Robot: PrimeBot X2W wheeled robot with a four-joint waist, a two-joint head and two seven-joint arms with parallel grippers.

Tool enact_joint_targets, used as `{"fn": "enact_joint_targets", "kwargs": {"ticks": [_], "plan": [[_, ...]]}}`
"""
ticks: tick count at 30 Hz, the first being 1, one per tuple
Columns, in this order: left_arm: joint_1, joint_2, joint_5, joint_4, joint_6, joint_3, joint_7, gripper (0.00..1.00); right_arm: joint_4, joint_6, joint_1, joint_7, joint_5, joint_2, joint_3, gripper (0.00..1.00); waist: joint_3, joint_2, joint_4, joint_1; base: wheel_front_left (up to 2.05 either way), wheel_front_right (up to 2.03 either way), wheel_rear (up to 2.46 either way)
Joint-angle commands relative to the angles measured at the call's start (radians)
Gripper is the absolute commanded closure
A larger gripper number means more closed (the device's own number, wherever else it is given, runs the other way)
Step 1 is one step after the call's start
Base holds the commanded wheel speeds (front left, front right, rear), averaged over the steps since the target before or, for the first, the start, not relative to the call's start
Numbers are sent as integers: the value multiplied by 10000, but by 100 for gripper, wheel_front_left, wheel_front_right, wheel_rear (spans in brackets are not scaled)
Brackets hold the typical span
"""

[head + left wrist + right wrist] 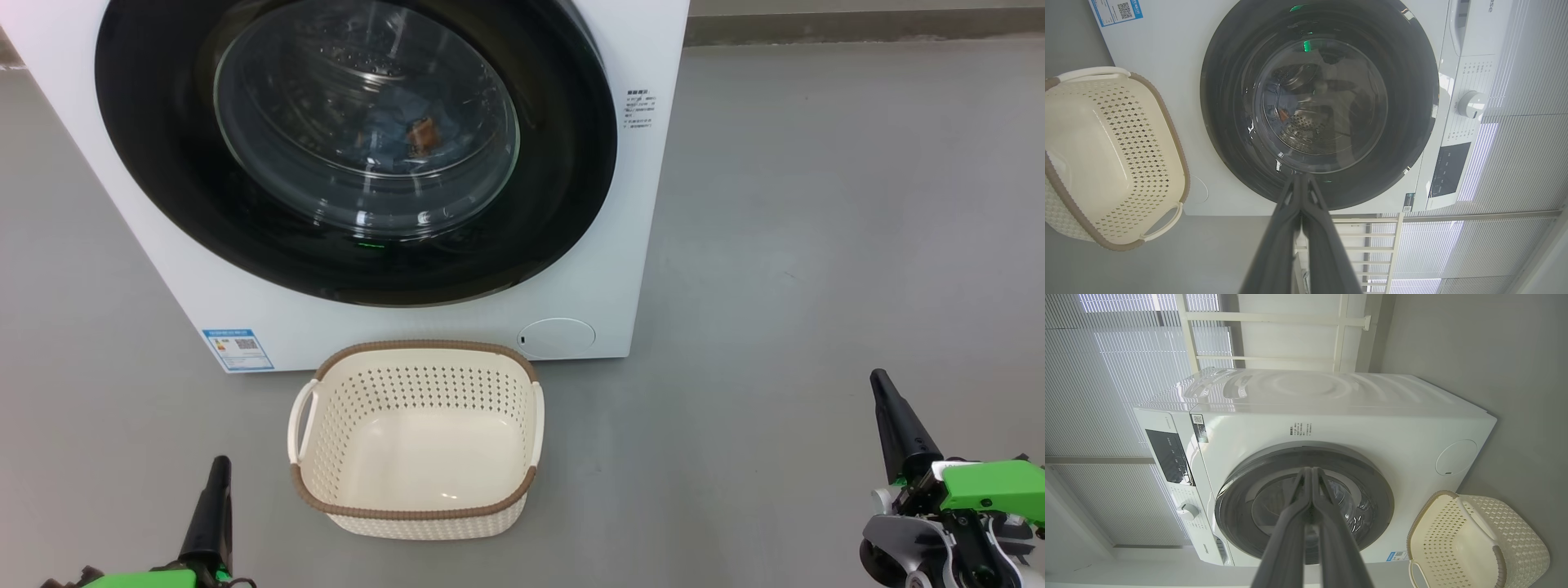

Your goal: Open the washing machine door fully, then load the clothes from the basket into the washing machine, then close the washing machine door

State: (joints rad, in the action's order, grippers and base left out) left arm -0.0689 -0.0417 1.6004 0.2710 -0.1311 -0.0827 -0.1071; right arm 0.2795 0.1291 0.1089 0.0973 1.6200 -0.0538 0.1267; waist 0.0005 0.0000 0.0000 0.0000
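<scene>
The white washing machine (620, 212) stands ahead on the grey floor. Its round black door (163, 163) lies flat against the front, closed. Through the glass window I see light blue clothes (392, 135) with an orange-brown figure inside the drum. The cream basket (416, 498) with its brown rim sits on the floor just in front of the machine, with nothing in it. My left gripper (219, 465) is at the lower left, shut, holding nothing. My right gripper (880, 380) is at the lower right, also shut and holding nothing. Both are well back from the machine.
Grey floor (816, 245) stretches to the right of the machine. A round white filter cover (557, 336) sits low on the machine's front, and a blue label (238, 349) at its lower left corner. The control panel with a dial (1470, 104) and window blinds (1118, 375) lie beyond.
</scene>
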Motion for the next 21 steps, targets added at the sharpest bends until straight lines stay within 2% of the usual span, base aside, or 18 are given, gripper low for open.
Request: {"fn": "enact_joint_targets", "kwargs": {"ticks": [1, 21], "plan": [[-463, -85, 66, -199, 4, -329, -73, 100, -293, 16, 52, 89, -43, -36, -212, 100, 0, 0, 0, 0, 0, 0, 0], [-463, -85, 66, -199, 4, -330, -73, 100, -293, 16, 53, 100, -54, -27, -199, 100, 0, 0, 0, 0, 0, 0, 0]]}}
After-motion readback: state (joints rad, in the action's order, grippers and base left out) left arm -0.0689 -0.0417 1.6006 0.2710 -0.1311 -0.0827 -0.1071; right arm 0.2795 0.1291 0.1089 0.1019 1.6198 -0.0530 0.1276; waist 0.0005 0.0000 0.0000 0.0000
